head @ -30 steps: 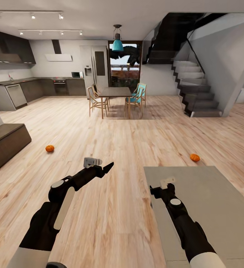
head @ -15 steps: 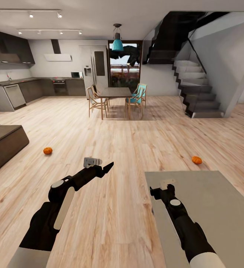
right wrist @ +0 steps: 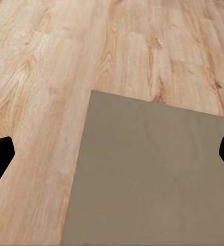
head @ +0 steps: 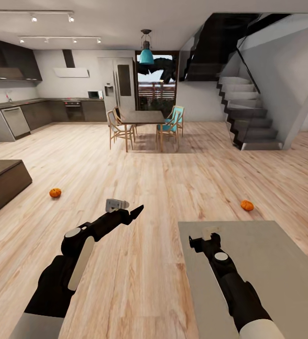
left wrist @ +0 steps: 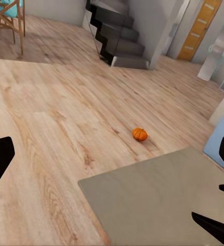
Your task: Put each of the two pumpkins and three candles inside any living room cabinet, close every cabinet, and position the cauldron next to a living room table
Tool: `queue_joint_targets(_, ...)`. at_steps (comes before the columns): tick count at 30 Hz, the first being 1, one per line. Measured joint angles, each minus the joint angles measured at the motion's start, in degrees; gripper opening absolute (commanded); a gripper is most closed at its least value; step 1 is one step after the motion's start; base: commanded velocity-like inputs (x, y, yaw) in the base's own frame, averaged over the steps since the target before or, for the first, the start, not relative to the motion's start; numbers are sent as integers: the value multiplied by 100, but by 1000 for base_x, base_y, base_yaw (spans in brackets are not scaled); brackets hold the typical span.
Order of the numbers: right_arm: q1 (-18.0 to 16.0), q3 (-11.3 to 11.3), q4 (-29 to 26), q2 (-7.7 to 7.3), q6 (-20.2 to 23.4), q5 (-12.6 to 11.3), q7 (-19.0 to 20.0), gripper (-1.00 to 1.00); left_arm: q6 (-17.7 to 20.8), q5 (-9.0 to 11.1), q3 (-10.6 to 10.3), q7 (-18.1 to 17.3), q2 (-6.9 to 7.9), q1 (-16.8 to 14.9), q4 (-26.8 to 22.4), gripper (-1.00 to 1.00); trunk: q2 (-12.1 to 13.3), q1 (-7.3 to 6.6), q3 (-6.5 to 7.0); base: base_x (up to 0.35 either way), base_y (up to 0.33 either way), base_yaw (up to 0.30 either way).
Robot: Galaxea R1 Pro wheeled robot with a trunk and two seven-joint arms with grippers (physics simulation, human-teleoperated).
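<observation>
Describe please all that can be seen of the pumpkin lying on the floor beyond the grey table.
The pumpkin is small, orange, squat and faintly ribbed, with a darker spot on top. It sits upright on the pale wooden floor, just beyond the far edge of the grey table, apart from it. Nothing but the floor touches it. The left wrist view shows it too.

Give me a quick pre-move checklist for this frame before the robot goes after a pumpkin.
1. Both pumpkins located: ok. The left pumpkin and the right pumpkin lie on the wooden floor.
2. Left gripper free: ok, nothing between its fingers.
3. Right gripper free: ok, open over the coffee table, holding nothing.
4. Path to the right pumpkin: ok, bare floor beyond the table's far edge.
5. Cabinet drawer state: cannot tell, just its end is in frame.
6. Candles and cauldron located: cannot tell.
</observation>
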Motion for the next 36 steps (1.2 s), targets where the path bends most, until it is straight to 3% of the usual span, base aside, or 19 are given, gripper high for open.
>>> queue_joint_targets(26,0,0,0,0,0,0,0,100,1,1,17,0,2,0,0,100,0,0,0,128,1,0)
queue_joint_targets(36,0,16,122,-5,0,7,0,100,17,1,24,4,2,0,-7,100,0,0,0,296,1,0)
